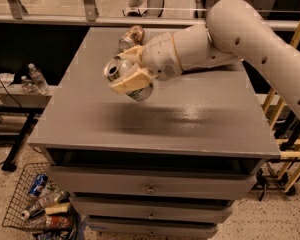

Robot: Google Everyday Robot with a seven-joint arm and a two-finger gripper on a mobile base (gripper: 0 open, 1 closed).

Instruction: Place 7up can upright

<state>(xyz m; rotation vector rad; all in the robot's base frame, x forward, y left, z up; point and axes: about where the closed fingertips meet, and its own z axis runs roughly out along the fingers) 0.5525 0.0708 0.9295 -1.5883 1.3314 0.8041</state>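
Observation:
The 7up can (pixel 125 76) is a silver-white can with green markings. It is tilted, its silver top facing left toward the camera, held above the grey table top (pixel 155 111). My gripper (pixel 131 69) is shut on the can, one cream finger (pixel 130 81) across its front and the other behind it. The white arm reaches in from the upper right.
A brownish-gold can (pixel 131 36) lies on its side at the table's far edge, just behind my gripper. Drawers are under the table top. A wire basket (pixel 37 204) with bottles and cans stands on the floor at the lower left.

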